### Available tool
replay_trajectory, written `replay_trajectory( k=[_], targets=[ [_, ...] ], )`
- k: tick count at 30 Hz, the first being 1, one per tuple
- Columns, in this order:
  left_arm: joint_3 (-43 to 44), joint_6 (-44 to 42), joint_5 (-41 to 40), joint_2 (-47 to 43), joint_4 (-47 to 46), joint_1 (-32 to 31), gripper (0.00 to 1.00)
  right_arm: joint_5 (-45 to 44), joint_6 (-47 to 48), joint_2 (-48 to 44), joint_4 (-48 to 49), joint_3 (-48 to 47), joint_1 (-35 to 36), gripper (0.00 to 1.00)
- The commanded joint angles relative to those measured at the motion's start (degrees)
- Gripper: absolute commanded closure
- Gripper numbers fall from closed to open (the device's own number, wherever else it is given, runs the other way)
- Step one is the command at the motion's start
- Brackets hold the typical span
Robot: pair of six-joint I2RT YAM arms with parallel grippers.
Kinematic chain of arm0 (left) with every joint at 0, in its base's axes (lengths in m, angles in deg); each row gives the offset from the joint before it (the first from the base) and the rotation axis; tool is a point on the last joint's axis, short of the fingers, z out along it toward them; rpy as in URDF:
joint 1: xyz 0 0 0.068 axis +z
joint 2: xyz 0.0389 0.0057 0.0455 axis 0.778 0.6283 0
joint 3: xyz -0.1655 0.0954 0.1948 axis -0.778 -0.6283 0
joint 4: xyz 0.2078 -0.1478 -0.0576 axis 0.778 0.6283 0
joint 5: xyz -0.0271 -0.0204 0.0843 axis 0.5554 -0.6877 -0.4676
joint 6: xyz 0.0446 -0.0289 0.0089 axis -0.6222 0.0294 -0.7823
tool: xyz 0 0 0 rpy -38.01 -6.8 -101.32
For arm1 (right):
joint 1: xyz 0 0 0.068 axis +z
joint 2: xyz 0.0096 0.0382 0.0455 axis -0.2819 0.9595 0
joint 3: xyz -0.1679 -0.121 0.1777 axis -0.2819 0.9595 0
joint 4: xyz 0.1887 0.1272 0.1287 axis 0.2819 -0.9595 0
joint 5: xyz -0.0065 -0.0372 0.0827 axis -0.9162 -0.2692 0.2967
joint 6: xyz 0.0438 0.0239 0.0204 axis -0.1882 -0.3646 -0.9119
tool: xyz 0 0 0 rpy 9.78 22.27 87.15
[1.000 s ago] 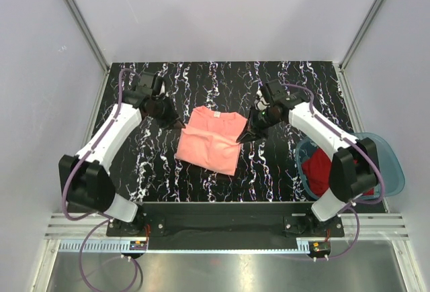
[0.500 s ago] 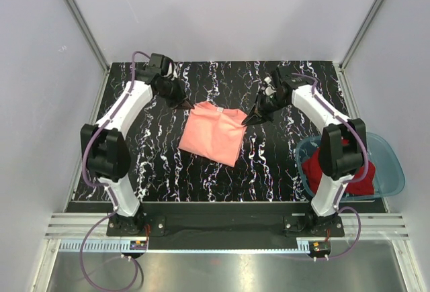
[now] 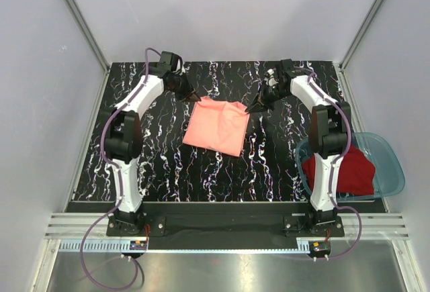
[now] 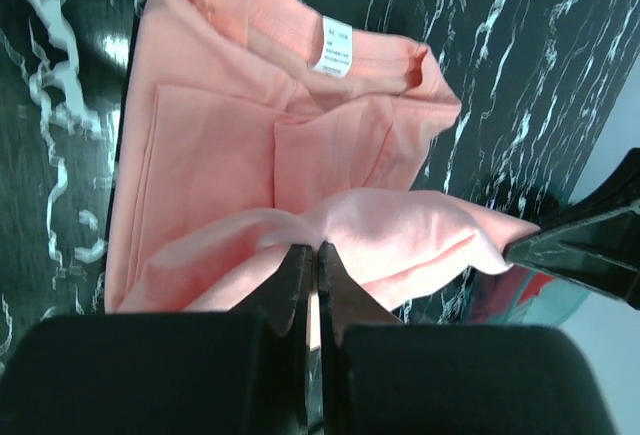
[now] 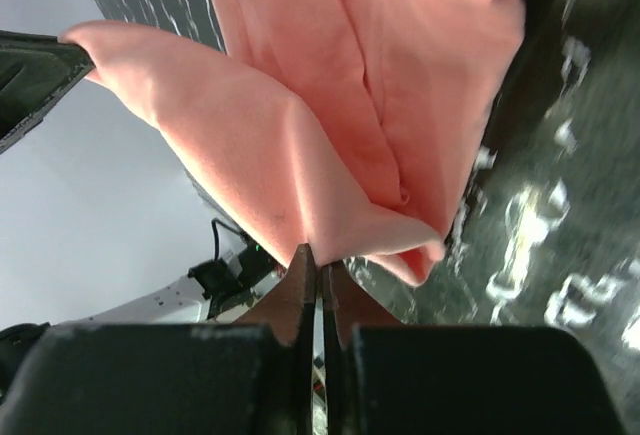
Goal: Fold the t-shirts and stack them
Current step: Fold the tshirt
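The soft salmon-pink short-sleeved t-shirt [image 3: 216, 125] lies partly folded in the middle of the black, white-veined tabletop [image 3: 161, 164]. The left jaws are clamped on its far left corner and the right jaws on its far right corner. A dark red t-shirt [image 3: 349, 174] sits in the translucent blue plastic basin [image 3: 395, 171] at the right.

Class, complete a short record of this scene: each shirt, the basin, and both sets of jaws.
pink t-shirt: on the table, partly folded, white label showing
dark red t-shirt: bunched in the blue basin
blue basin: at the table's right edge
left jaws: shut on the pink t-shirt's far-left corner
right jaws: shut on its far-right corner
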Motion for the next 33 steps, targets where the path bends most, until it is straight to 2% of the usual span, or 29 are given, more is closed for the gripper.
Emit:
replay_trajectory(
  k=[1, 3, 4, 5, 6, 7, 8, 11, 13, 15, 16, 18, 20, 23, 30, 31, 32, 33],
  targets=[
    [3.47, 0.23, -2.94, 2.06, -9.01, 1.23, 1.00, 0.68, 0.97, 3.63, 8.34, -4.66, -1.80, 0.98],
    [3.03, 0.84, -4.36, 4.07, -14.35, 1.67, 0.94, -0.55, -0.45, 6.61, 12.51, -5.97, -2.41, 0.90],
    [4.77, 1.02, -5.50, 5.56, -14.99, 2.19, 0.90, -0.81, 0.25, 10.89, 11.82, -10.68, -2.76, 0.74],
    [6.36, 0.76, -6.12, 8.45, -15.26, 2.46, 0.75, -3.95, 0.52, 12.67, 11.73, -12.65, -3.20, 0.67],
    [8.37, -0.03, -6.91, 10.13, -14.74, 2.72, 0.65, -5.20, 0.78, 15.74, 11.47, -14.58, -3.99, 0.60],
    [12.48, -0.73, -10.40, 11.36, -13.43, 3.16, 0.60, -7.04, 2.52, 17.07, 9.03, -19.30, -4.61, 0.54],
    [13.39, -1.35, -10.52, 12.60, -13.50, 3.60, 0.55, -8.36, 3.50, 17.87, 8.05, -21.35, -4.87, 0.40],
    [17.17, -4.41, -14.03, 12.00, -14.65, 4.05, 0.48, -13.44, 7.72, 18.05, 5.50, -26.01, -5.23, 0.31],
    [16.58, -6.01, -16.57, 8.67, -12.63, 3.96, 0.48, -14.61, 8.25, 16.22, 4.53, -25.59, -5.23, 0.31],
    [11.32, -6.01, -15.10, 4.72, -16.46, 3.78, 0.48, -13.48, 7.20, 12.19, 6.44, -21.74, -5.14, 0.32],
    [5.55, -5.75, -13.44, 0.26, -17.54, 3.43, 0.48, -12.86, 4.59, 10.69, 9.76, -16.24, -5.14, 0.33],
    [0.16, -5.66, -10.97, -3.28, -21.39, 2.82, 0.48, -8.39, 2.72, 6.30, 13.99, -10.41, -5.05, 0.34],
    [-5.30, -7.75, -5.88, -5.58, -23.95, 1.76, 0.47, -7.50, 1.84, 4.35, 19.18, -3.63, -4.96, 0.32],
    [-4.19, -14.41, -1.82, -2.62, -22.83, 0.97, 0.47, -5.40, 3.33, 5.56, 20.61, -2.47, -4.88, 0.27],
    [4.96, -23.68, -5.68, 7.94, -15.00, 0.88, 0.46, -4.07, 3.59, 9.34, 25.00, -2.03, -4.53, 0.27],
    [5.58, -22.98, -6.21, 8.65, -14.82, 1.14, 0.47, -4.15, 3.77, 9.87, 23.70, -3.08, -4.53, 0.27],
    [6.02, -22.28, -6.56, 9.09, -13.26, 1.15, 0.54, -4.07, 3.77, 10.31, 23.34, -3.35, -4.53, 0.28],
    [4.28, -21.31, -7.87, 8.22, -13.24, 1.06, 0.56, -4.07, 3.33, 10.41, 23.24, -3.09, -4.53, 0.28]
  ],
)
